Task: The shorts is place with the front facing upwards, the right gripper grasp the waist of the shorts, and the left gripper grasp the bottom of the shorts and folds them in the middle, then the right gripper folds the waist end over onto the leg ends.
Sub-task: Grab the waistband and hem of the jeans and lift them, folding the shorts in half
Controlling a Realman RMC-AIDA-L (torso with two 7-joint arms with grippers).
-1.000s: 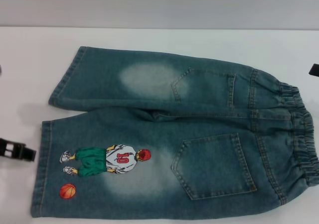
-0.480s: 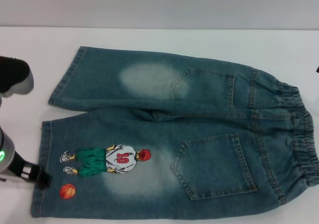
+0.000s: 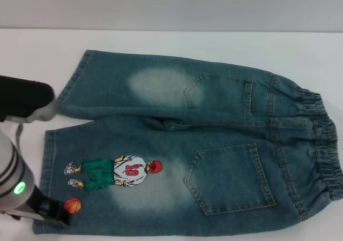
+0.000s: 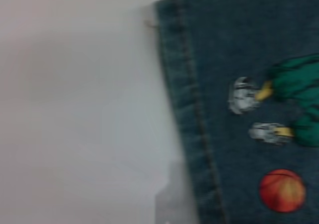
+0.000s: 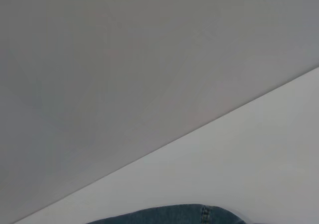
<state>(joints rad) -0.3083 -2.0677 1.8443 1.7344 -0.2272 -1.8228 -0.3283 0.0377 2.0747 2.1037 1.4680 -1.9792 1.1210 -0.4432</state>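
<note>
On the white table in the head view, the shorts lie flat; the left gripper sits on the near leg hem beside the orange ball, its opening impossible to judge. The left wrist view shows that hem beside the table. The right wrist view catches only a denim edge.

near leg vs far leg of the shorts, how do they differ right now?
The near leg carries the cartoon player and orange ball; the far leg has only a faded patch. The left gripper is at the near leg's hem; nothing is at the far leg's hem. The near leg's hem reaches farther left. Both lie flat, same washed denim.
</note>
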